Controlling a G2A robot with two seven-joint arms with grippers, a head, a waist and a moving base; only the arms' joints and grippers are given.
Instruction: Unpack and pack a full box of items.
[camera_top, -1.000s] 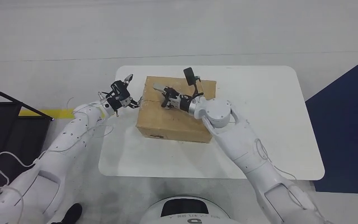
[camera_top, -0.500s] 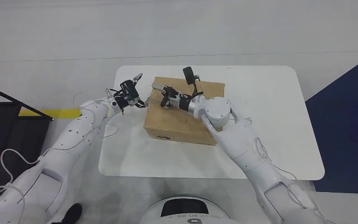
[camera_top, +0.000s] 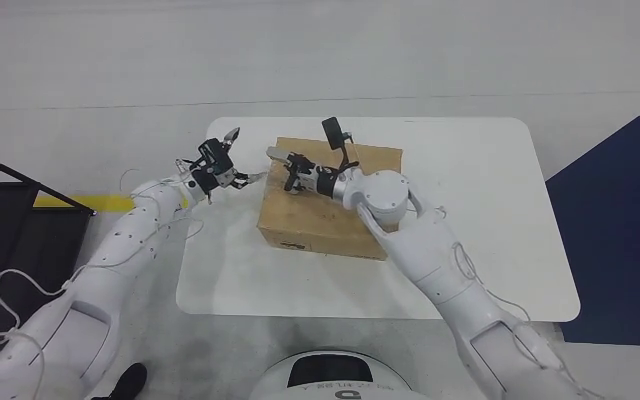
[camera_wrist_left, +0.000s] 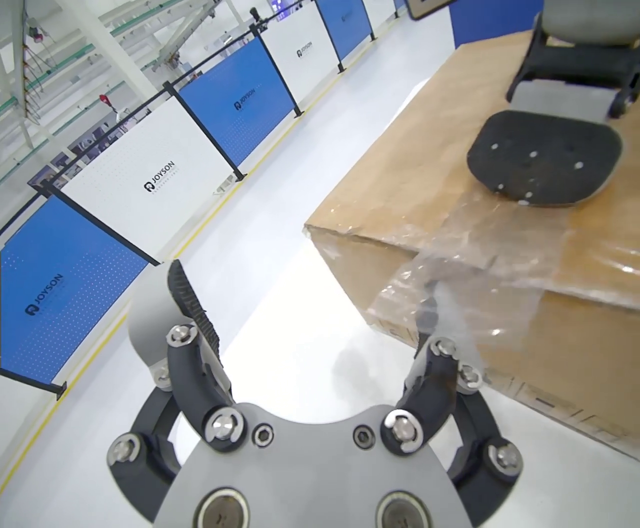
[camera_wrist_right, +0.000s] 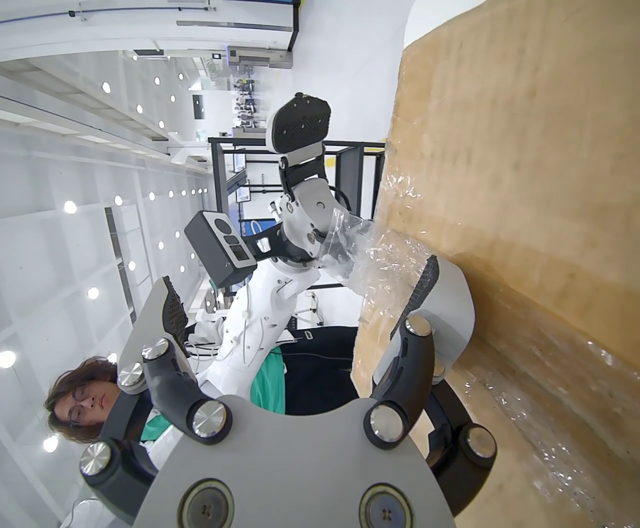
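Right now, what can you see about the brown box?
The cardboard box is brown, closed, and sits flat on the white table. Wrinkly clear tape runs along its top; one end is peeled loose and stretches to the left gripper. The open right gripper has one of its fingers lying on the lid.

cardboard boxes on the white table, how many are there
1. A closed brown cardboard box sits on the left half of the white table, with crumpled clear tape over its left edge. Anything inside it is hidden.
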